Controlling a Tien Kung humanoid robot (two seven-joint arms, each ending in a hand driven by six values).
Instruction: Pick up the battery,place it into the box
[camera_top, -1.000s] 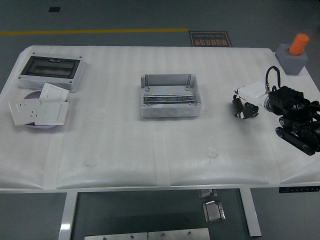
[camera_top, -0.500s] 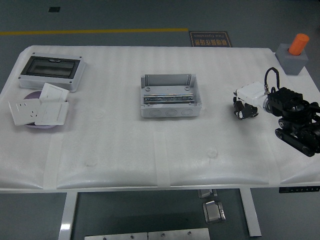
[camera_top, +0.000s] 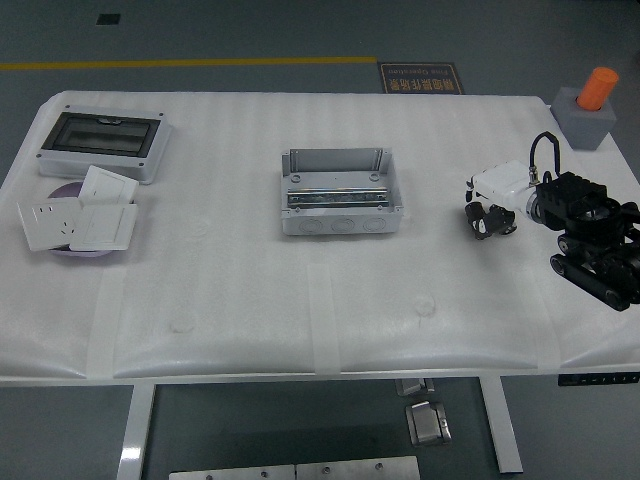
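Right hand (camera_top: 592, 232) at the right edge of the table (camera_top: 250, 290), black and white, fingers (camera_top: 592, 281) lying low over the foam padding. Can't tell from this view whether they're spread or curled, the black links blur together.

Fingers (camera_top: 489, 218): small dark piece at the hand's left end, under and beside a white block (camera_top: 503, 182) that is the hand's own body. Can't tell if they are actually pinching anything. A black cable (camera_top: 541, 148) loops up above the white block.

Box (camera_top: 338, 191): grey, open top, middle of the table, metal rail visible inside. Well apart from the hand, to its left. Battery is not in the box.

Far right back corner: grey block (camera_top: 585, 122) with an orange cylinder (camera_top: 599, 87) standing upright on it, behind the hand.

Left side of the table: grey enclosure with a dark clear lid (camera_top: 104, 143) at the back left. In front of it a purple plate (camera_top: 70, 200) carrying white wall sockets and switch plates (camera_top: 78, 220), overlapping each other, mostly hiding the plate.

Table surface is covered in white foam sheet with taped seams. Below the near edge: white table legs (camera_top: 135, 440) and some metal plates on the floor (camera_top: 295, 468). Floor behind has a yellow line (camera_top: 190, 63) and a dark floor sign (camera_top: 421, 77), text too small to read.

Left arm not in frame.
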